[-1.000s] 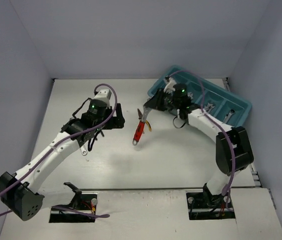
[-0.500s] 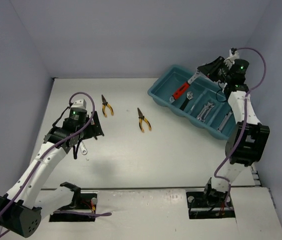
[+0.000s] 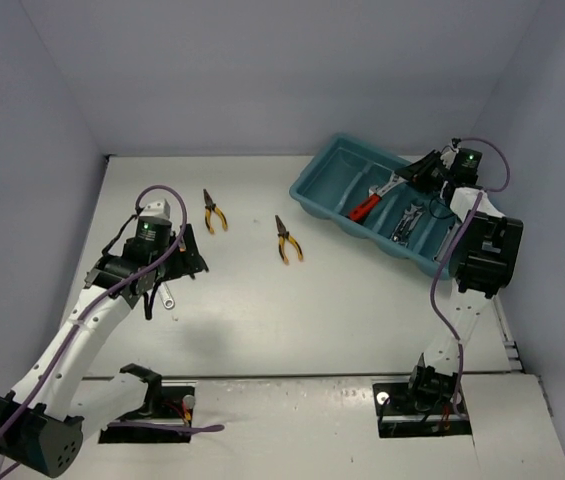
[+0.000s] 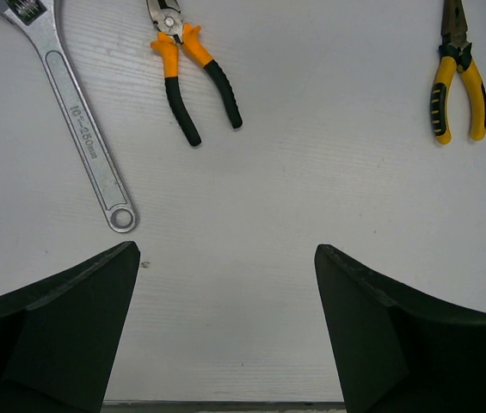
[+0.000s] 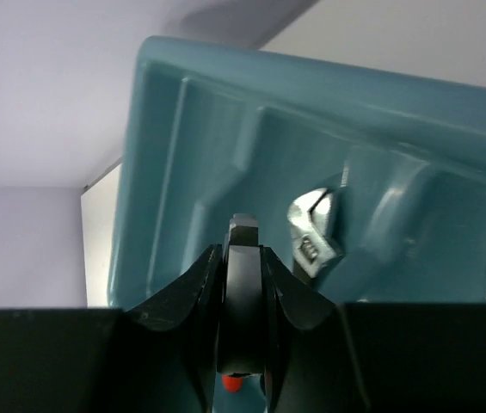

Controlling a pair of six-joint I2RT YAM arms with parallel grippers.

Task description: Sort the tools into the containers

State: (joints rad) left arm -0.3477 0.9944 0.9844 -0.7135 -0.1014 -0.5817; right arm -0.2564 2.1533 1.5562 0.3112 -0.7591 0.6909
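With the red-handled wrench (image 3: 366,207) low in a compartment of the teal tray (image 3: 327,165), pinched in our nearly closed right gripper (image 3: 414,175), we judge release comes next; our wide-open, empty left gripper (image 4: 225,254) hovers near the silver wrench (image 4: 79,129) on the worktop (image 4: 311,198).
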